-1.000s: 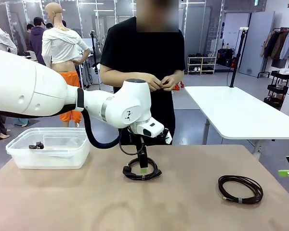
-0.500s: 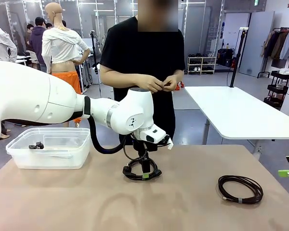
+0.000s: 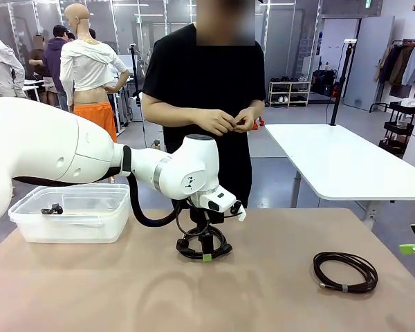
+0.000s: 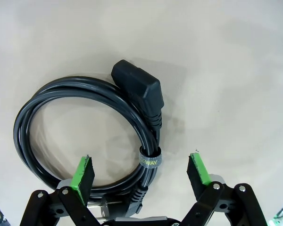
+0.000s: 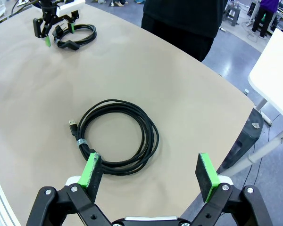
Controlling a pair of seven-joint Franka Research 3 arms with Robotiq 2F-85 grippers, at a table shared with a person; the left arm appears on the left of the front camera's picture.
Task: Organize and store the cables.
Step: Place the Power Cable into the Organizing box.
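A person in a black T-shirt stands at the far side of a tan work table. A clear plastic tub sits near the table's far left corner. Beyond the table, to the right, stands a white table, with a black pole rising at its far side. Farther back are a low shelf of shoes, a rack of hanging coats and a black trolley.
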